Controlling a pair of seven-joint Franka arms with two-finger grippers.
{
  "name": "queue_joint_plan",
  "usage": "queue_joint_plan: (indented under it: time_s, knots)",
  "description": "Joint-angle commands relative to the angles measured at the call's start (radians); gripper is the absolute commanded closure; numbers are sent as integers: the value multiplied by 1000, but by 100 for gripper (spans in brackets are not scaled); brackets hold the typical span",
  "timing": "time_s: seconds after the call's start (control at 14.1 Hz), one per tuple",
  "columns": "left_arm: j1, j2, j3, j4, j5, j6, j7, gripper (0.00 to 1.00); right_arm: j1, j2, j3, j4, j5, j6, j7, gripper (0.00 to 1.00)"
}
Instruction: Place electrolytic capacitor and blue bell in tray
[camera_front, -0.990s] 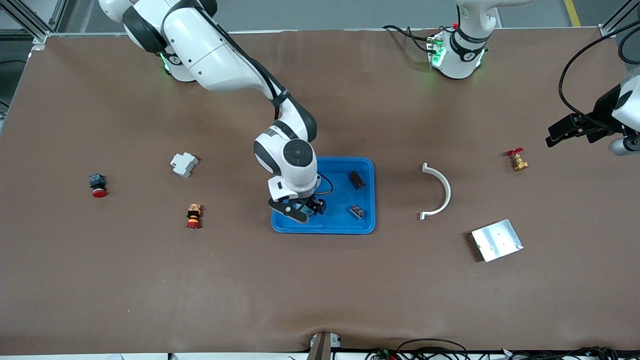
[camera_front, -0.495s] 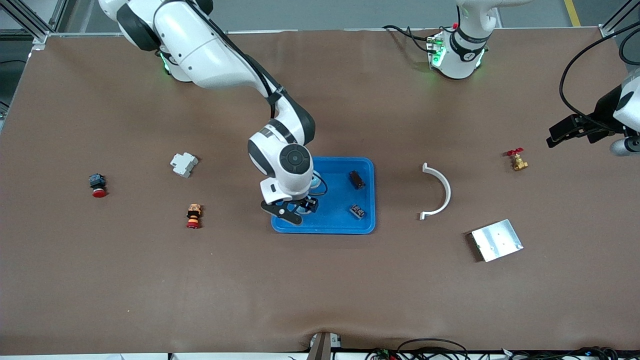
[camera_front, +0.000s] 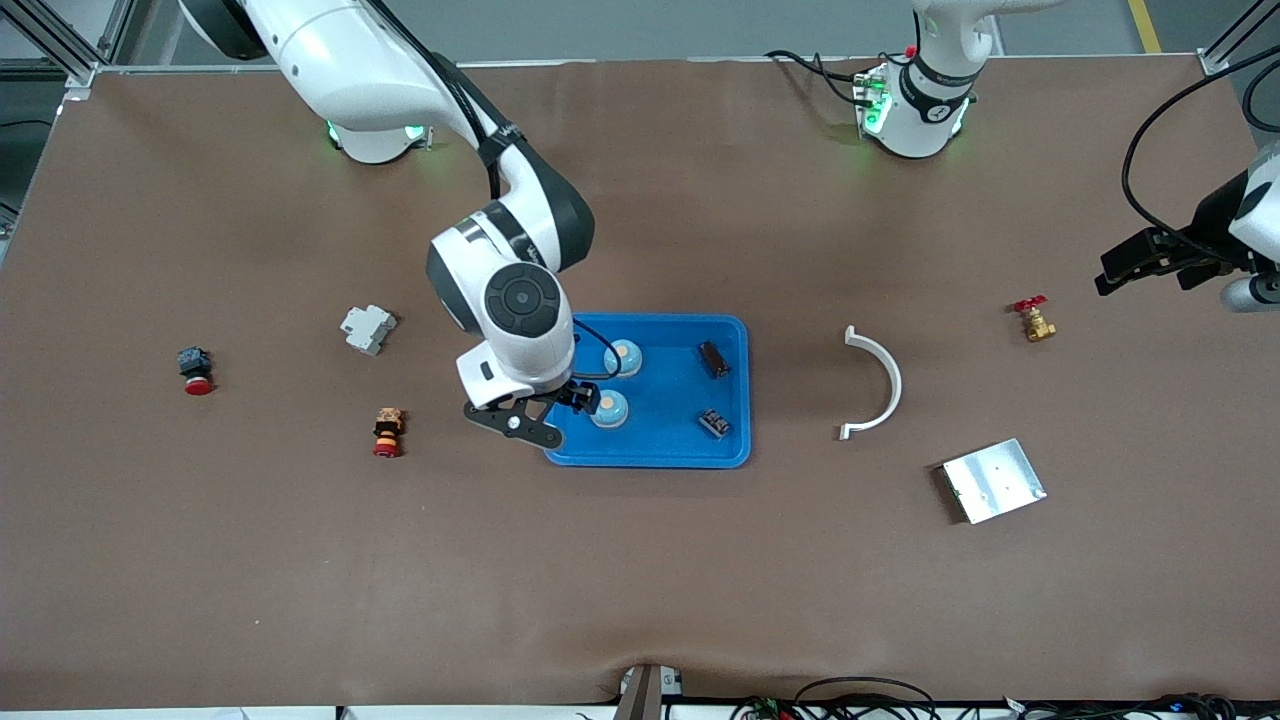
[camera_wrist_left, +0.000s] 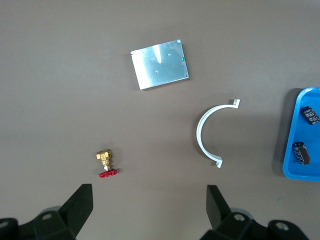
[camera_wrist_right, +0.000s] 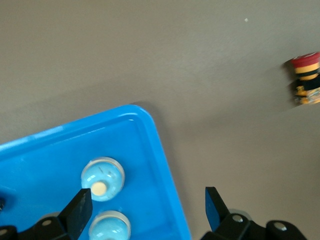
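Note:
The blue tray (camera_front: 735, 395) holds two pale-blue bells (camera_front: 624, 357) (camera_front: 608, 407) and two dark electrolytic capacitors (camera_front: 712, 358) (camera_front: 714, 422). My right gripper (camera_front: 545, 412) hangs open and empty over the tray's rim at the right arm's end. In the right wrist view one finger is over a bell (camera_wrist_right: 102, 178) and the other is over bare table outside the tray (camera_wrist_right: 150, 145); the gripper (camera_wrist_right: 147, 210) holds nothing. My left gripper (camera_front: 1145, 270) waits open above the table's end near the brass valve. Its wrist view shows the gripper (camera_wrist_left: 149, 205) empty, with the tray's edge (camera_wrist_left: 300, 172) and both capacitors (camera_wrist_left: 311, 115) (camera_wrist_left: 301, 151).
Toward the right arm's end lie a white breaker (camera_front: 367, 328), a red-and-black button (camera_front: 195, 370) and an orange-red button (camera_front: 387, 431). Toward the left arm's end lie a white curved clip (camera_front: 875, 380), a silver metal plate (camera_front: 993, 480) and a brass valve (camera_front: 1035, 320).
My right gripper has risen and drawn away from the tray's inside toward the right arm's end, still open. Both bells now show in the tray. The left arm barely moved.

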Motion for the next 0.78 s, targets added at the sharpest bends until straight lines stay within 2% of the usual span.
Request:
queue_joint_plan:
  time_s: [0.0,0.35,0.57,0.71]
  knots:
    - [5,-4,0,3,-30,3,26,0,-37,-55,12,-32,13,-41,-81,0]
    - [1,-16,-11,-6,-30,-2,19,0,-84,-134,15,-34,13,-119,-143,0]
    - [-1,-18,-12,-10,-30,-3,11,0,-150,-191,11,-34,12,-179,-322,0]
    - [0,-30,-21,-22,-30,-3,6,0,-202,-223,6,-33,10,-211,-358,0]
